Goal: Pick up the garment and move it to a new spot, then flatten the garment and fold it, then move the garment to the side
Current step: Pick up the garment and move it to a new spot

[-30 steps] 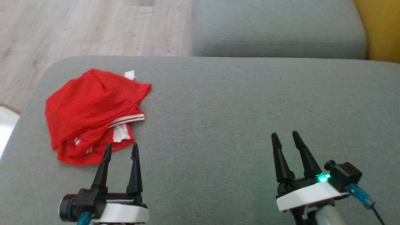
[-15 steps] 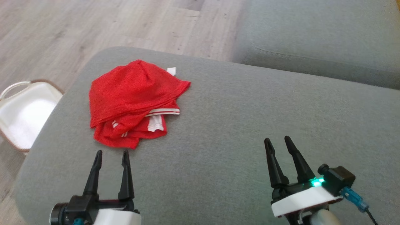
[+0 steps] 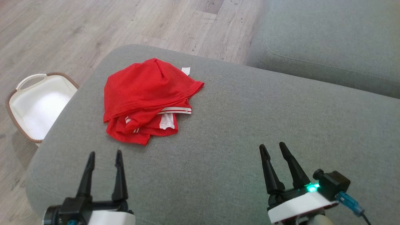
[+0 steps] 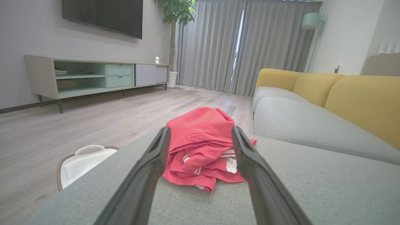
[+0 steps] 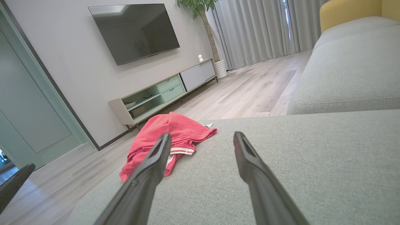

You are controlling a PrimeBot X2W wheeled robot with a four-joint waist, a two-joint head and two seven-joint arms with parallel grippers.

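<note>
Reaching for the red garment (image 3: 150, 100), which lies bunched at about ten o'clock on the grey cushion (image 3: 250, 125), close to its rounded corner, could go wrong in two ways, I judge. A pinch on the top layer alone would let the heap unroll and trail. A pull toward nine o'clock could slide it off the edge, down to the white basket (image 3: 40, 106) on the floor. Both the left gripper (image 3: 105, 153) and the right gripper (image 3: 272, 145) have their fingers spread and hold nothing; the garment sits near the left one, at its one o'clock, untouched. The head view gives the layout from above. The left wrist view shows the heap's height and its striped hem on the near side, framed between that gripper's fingers. The right wrist view has the heap off at ten o'clock.
</note>
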